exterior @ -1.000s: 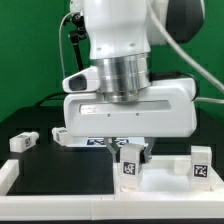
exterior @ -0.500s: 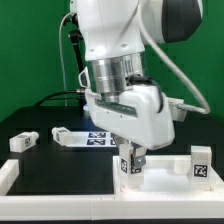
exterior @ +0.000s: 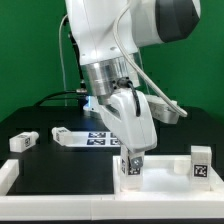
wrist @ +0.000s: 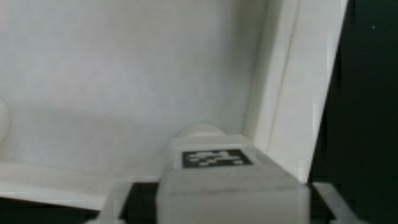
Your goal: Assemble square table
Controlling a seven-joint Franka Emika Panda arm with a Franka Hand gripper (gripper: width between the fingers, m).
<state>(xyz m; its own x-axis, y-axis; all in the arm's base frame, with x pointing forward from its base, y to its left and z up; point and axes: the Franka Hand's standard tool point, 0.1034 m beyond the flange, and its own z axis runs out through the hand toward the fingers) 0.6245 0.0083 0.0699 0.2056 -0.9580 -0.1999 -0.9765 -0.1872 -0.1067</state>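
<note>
Here the gripper is closed on a tagged white leg, held upright between its fingers, on or just above the square top, just beside the top's raised rim

A black table, edged along its front by a low white border rail, carries the marker board farther back, before a green backdrop.

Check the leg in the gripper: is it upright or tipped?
Upright. In the exterior view the leg stands vertical, sides plumb, tag facing the camera, clamped in the gripper.
</note>
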